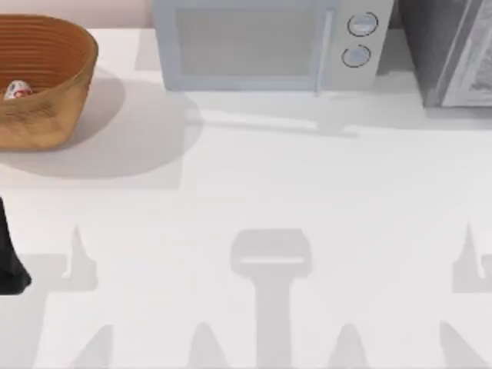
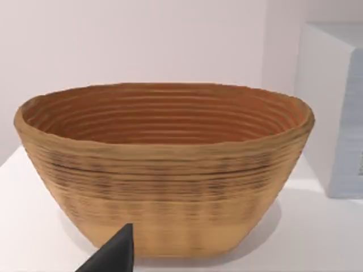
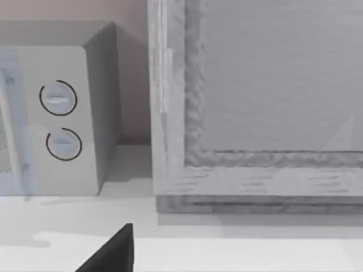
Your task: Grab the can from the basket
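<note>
Can in the basket at the table's far left; both arms back from it.

The basket (image 1: 46, 84) stands on the white table (image 1: 254, 192) at the top view's far left corner, upright, rim up. The can (image 1: 17, 90) lies inside it, near the left edge of the view, its red patch showing. Right of the basket, along the back, sits a microwave (image 1: 265, 42), and a grey box (image 1: 453, 50) beyond that. The left arm (image 1: 9, 257) shows at the left edge, nearer than the basket and well apart from it; its wrist view faces the basket's outer wall (image 2: 164, 192), with one dark fingertip (image 2: 113, 255) low in front. The right wrist view faces the microwave (image 3: 62, 113) and box (image 3: 255, 102).
</note>
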